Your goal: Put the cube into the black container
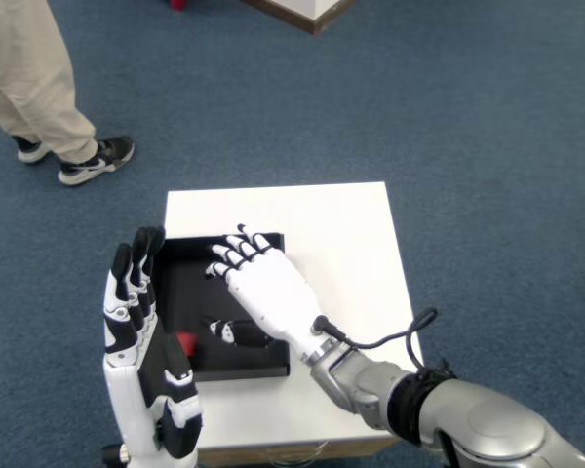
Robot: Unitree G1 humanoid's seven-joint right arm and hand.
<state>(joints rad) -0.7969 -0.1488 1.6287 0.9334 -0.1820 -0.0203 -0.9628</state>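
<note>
The red cube [185,342] lies inside the black container [203,276], near its front left, partly hidden behind my left hand [141,341]. My right hand [261,285] hovers over the container's right half, palm down, fingers spread, holding nothing. Its thumb [230,331] points down into the tray, a little to the right of the cube. My left hand stands upright at the container's left edge, fingers together and raised.
The container rests on the left half of a small white table [341,244], which stands on blue carpet. A person's legs and shoes [90,161] are on the floor at the upper left. A cable [390,336] loops off my right wrist.
</note>
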